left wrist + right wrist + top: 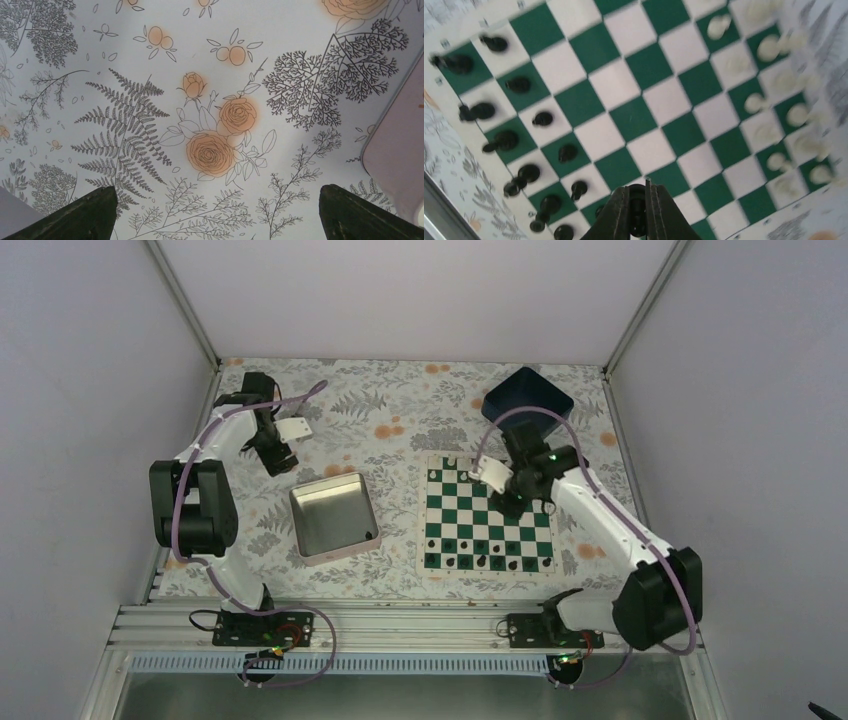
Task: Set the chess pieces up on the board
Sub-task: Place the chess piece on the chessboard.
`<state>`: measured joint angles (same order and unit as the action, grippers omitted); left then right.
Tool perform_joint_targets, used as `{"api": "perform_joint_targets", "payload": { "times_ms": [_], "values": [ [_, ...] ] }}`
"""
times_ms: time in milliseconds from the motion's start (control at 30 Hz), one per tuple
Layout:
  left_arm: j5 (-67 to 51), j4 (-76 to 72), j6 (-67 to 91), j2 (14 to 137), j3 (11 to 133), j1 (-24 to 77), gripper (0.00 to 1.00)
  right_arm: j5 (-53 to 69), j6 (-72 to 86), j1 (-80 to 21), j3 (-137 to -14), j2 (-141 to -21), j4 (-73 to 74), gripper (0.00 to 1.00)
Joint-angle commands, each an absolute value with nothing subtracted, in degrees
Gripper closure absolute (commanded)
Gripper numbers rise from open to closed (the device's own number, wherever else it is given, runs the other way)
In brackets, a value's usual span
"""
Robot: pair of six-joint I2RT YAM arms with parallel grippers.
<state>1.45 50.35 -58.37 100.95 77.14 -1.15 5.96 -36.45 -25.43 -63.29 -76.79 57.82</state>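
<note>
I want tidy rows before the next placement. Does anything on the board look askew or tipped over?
Somewhat: the black chess pieces along the edge of the board sit unevenly, some off-centre in their squares, and a few look tilted, though the slanted, blurred wrist view may exaggerate that.

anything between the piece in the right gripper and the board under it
Nothing visible. The right gripper is shut on a black piece over the board, and the squares just ahead of it are bare. The nearest standing black pieces are off to one side, in the wrist view's lower left.
</note>
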Motion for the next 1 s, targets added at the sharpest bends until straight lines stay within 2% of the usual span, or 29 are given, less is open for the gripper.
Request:
{"api": "perform_joint_targets", "payload": {
  "times_ms": [0, 200, 433, 967],
  "values": [
    [0.94, 48.77, -56.4, 101.48, 77.69, -1.32, 0.0, 7.91, -39.53, -19.95, -52.91, -71.95, 54.28, 0.94],
    [1.15, 48.13, -55.9, 101.33, 76.67, -1.23, 0.0, 8.66, -43.09, -13.85, -42.8, -68.14, 51.36, 0.94],
    [0.83, 47.21, -55.65, 101.45, 75.72, -1.23, 0.0, 9.56, -47.26, -6.39, -38.59, -67.27, 51.2, 0.95],
    [0.35, 45.8, -55.89, 102.57, 74.88, -1.23, 0.0, 9.54, -49.75, -4.27, -35.94, -72.47, 49.37, 0.96]
  ]
}}
